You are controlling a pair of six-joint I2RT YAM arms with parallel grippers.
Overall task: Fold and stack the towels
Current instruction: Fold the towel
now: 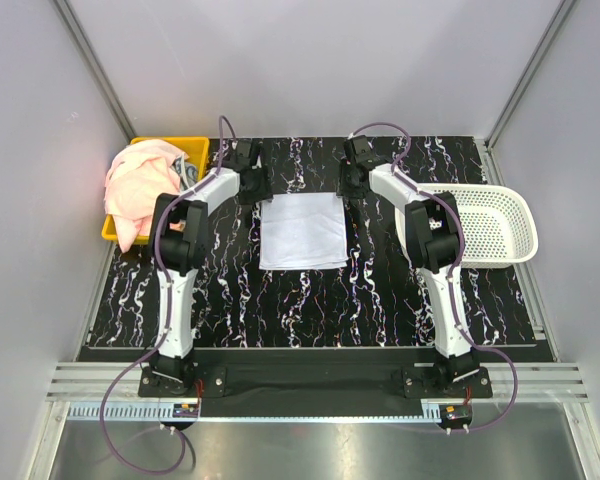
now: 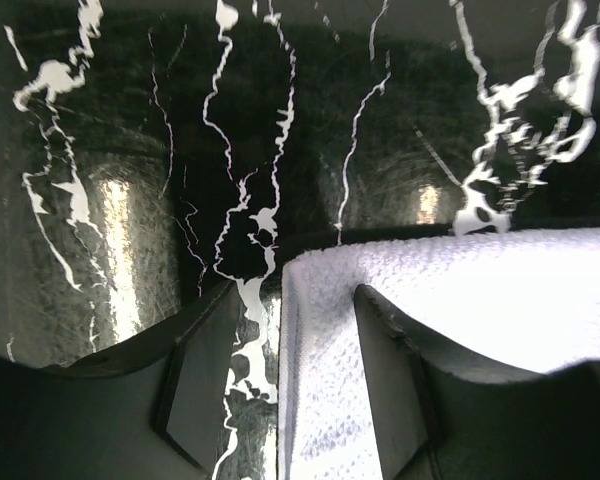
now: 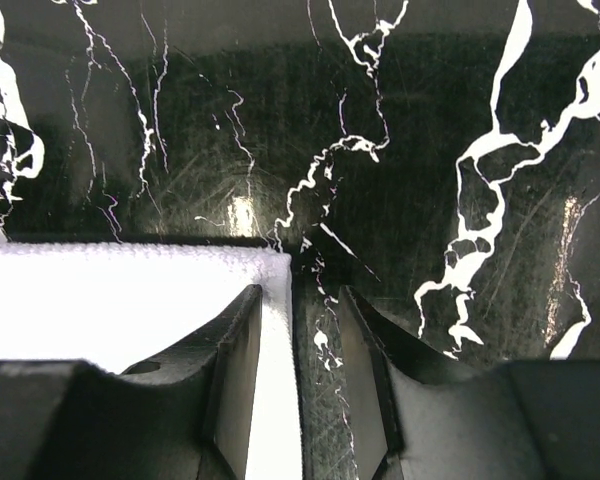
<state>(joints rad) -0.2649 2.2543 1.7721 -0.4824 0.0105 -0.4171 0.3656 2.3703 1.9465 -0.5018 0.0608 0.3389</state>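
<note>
A pale blue-white towel (image 1: 302,231) lies flat as a folded rectangle in the middle of the black marbled mat. My left gripper (image 1: 256,188) is at its far left corner and my right gripper (image 1: 351,184) is at its far right corner. In the left wrist view the gripper (image 2: 292,296) is open and straddles the towel's (image 2: 460,290) left edge, one finger over the cloth and one over the mat. In the right wrist view the gripper (image 3: 300,296) is open and straddles the towel's (image 3: 120,300) right edge. Pink towels (image 1: 138,186) lie heaped in a bin.
A yellow plastic bin (image 1: 193,147) stands at the far left of the mat, with the pink cloth spilling over its front. A white mesh basket (image 1: 485,226) stands at the right edge. The mat (image 1: 310,300) ends at grey walls on both sides.
</note>
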